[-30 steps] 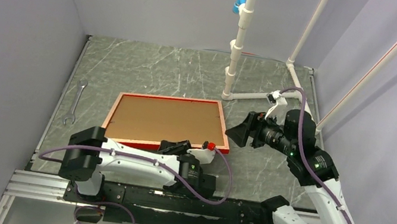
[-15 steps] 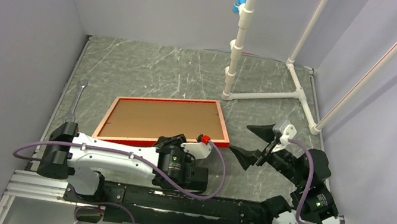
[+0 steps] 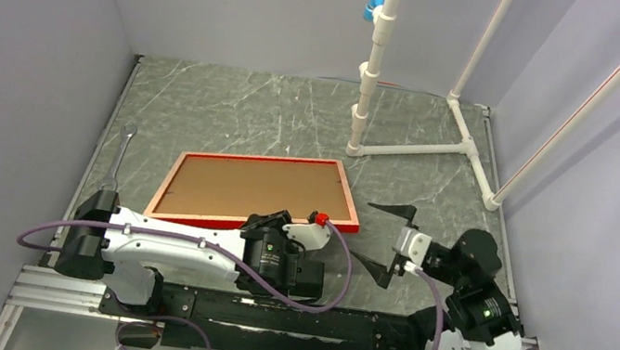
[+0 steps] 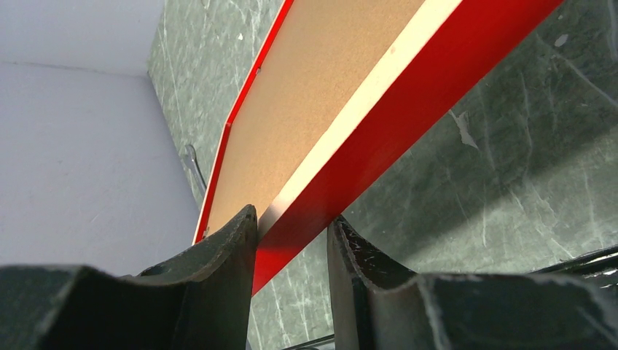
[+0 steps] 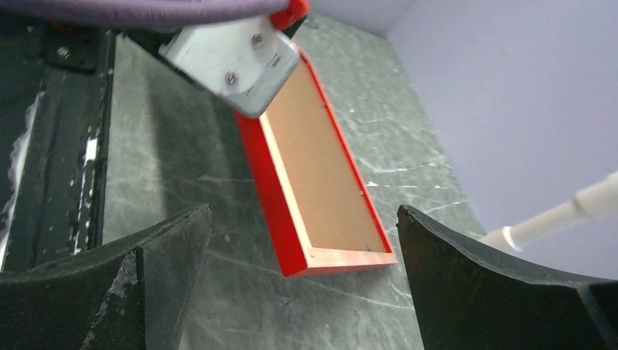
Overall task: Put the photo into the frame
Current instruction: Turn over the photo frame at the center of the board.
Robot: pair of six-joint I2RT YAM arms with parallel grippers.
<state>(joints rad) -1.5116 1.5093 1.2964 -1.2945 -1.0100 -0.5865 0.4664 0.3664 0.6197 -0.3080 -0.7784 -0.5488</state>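
Observation:
The frame is held orange-brown face up above the marble table, with a thin red rim. It also shows in the left wrist view and the right wrist view. My left gripper is shut on the frame's near red edge, one finger on top and one below. My right gripper is open and empty, to the right of the frame and apart from it. The photo is out of view.
A wrench lies by the left wall. A white pipe stand rises behind the frame, its base pipes running along the back right. Grey walls close in the table on three sides.
My right arm has pulled back from the frame's right edge toward the near right, gripper still open. My left arm has swung the frame slightly leftward and turned it.

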